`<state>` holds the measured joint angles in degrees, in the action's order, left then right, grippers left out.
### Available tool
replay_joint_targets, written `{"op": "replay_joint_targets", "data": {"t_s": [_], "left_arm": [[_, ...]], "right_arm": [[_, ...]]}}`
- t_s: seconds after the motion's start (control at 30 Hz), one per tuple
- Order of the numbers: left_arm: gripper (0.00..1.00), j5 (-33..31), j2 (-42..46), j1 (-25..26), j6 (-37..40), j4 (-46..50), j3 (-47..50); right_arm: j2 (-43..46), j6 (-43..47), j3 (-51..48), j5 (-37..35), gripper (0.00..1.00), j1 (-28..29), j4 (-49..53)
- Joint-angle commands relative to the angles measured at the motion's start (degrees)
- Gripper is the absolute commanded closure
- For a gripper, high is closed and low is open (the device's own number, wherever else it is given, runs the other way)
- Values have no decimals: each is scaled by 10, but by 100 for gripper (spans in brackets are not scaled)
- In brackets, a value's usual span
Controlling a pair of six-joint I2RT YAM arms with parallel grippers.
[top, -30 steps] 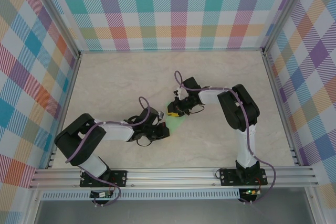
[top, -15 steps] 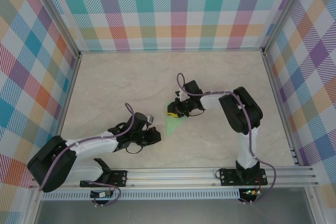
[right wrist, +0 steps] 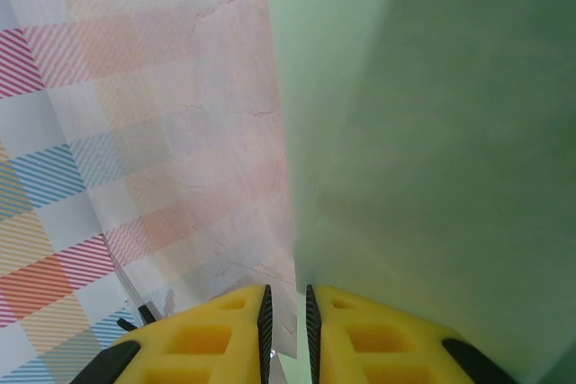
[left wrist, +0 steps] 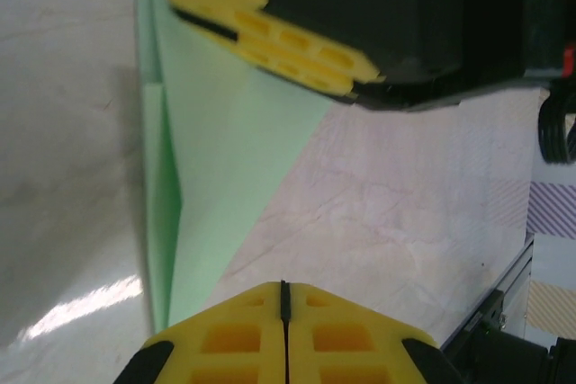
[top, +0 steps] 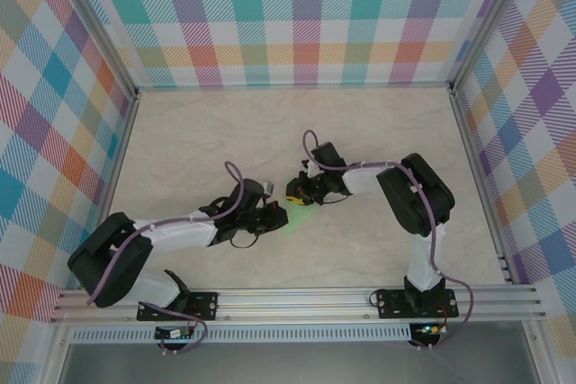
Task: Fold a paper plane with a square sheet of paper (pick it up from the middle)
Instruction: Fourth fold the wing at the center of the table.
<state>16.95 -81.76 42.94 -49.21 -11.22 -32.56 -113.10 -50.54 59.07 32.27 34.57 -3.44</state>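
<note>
The paper plane (top: 297,219) lies flat on the counter (top: 198,141) between the two arms. It is a pale green wedge with a layered edge along one side. The right hand (top: 294,193) sits on its wider end. Its jaws are narrow, and in the right wrist view the paper's edge runs into the slit between them, but they are part open, so we do not read this as a pinch on the paper. The left hand (top: 281,215) is fully closed with nothing in it, and its tips sit at the narrow end of the wedge.

We judge the step in hand to be a pressing pass: the closed left hand works as a flat tool to set a crease while the right hand anchors the sheet.

To do it well, we lower the left tips until they just bear on the paper. Then we draw them along the layered edge rather than across it, so the layers are not pushed out of line. The right hand should hold firm without pulling. A push towards it would buckle the sheet, so we stroke away from the anchor. We press lightly, because thin paper on a smooth counter slides easily.
</note>
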Motion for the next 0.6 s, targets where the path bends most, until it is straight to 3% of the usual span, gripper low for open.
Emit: {"op": "replay_joint_targets", "data": {"t_s": [0.0, 0.33, 0.57], "left_arm": [[96, -23, -39, -5, -6, -35, -38], [98, -73, -95, -5, -7, -16, -52], [99, -74, -138, -5, -5, -19, -60]], "right_arm": [[-40, 0, -5, -28, 79, 7, 127], [-43, 6, 8, -28, 79, 5, 137], [-39, 11, 9, -29, 79, 4, 138]]}}
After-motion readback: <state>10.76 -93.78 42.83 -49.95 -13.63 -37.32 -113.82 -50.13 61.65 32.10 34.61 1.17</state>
